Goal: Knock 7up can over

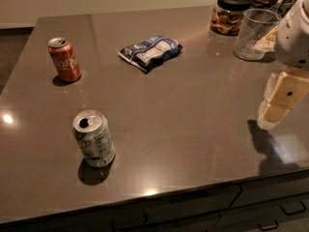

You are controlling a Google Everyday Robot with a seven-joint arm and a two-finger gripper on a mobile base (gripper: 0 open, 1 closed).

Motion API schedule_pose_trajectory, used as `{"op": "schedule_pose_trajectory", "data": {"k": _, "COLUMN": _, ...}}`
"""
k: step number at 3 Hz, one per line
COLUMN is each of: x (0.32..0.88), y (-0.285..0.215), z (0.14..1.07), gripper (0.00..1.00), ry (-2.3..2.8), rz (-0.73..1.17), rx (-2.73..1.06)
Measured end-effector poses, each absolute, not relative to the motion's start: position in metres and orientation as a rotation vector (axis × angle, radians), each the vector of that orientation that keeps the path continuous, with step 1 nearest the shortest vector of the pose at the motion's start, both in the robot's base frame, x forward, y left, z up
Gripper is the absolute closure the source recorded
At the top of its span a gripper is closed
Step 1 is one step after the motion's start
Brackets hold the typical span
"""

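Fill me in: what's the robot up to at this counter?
The gripper hangs over the counter's right side, touching none of the items. The 7up can it must knock over stands upright near the front left, far from the gripper. A red cola can stands behind it, a blue snack bag lies mid-counter, and a jar and clear cup sit back right.

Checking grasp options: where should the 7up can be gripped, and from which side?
Probably grip the 7up can across its mid-wall, coming from its right: it stands upright and alone, and the gripper hangs over the counter there.
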State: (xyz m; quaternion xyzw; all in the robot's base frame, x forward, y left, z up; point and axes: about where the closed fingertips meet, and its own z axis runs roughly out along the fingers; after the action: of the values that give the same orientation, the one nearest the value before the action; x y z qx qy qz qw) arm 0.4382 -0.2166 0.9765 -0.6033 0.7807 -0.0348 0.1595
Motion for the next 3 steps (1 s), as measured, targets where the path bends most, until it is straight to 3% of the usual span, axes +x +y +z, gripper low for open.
{"op": "schedule_pose_trajectory", "data": {"k": 2, "x": 0.438, "y": -0.203, "z": 0.973, "gripper": 0.00, "ry": 2.201, "rz": 0.006, "rx": -1.714}}
{"op": "schedule_pose_trajectory", "data": {"k": 3, "x": 0.435, "y": -0.157, "z": 0.961, "gripper": 0.00, "ry": 2.107, "rz": 0.232, "rx": -1.703}}
